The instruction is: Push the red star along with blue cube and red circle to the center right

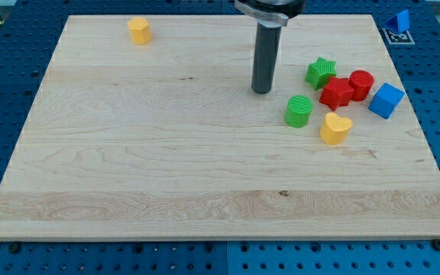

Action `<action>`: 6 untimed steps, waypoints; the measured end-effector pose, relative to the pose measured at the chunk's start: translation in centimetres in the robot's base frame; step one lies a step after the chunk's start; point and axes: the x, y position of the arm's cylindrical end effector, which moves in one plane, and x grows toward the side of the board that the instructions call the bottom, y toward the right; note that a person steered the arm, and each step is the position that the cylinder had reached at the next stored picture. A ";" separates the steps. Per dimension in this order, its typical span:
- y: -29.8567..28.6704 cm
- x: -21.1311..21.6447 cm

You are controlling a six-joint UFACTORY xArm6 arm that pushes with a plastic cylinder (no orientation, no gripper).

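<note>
The red star lies at the view's right, touching the red circle on its right. The blue cube sits just right of both, near the board's right edge. My tip stands on the board left of this cluster, roughly 60 pixels left of the green star and up-left of the green circle. It touches no block.
A yellow heart lies below the red star. A yellow block sits near the view's top left. The wooden board rests on a blue perforated table; a blue marker piece stands off the board at top right.
</note>
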 end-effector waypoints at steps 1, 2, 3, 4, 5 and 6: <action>3.4 0.6; 7.8 1.2; 11.0 1.2; 11.5 1.4; 12.3 1.1; 12.9 1.1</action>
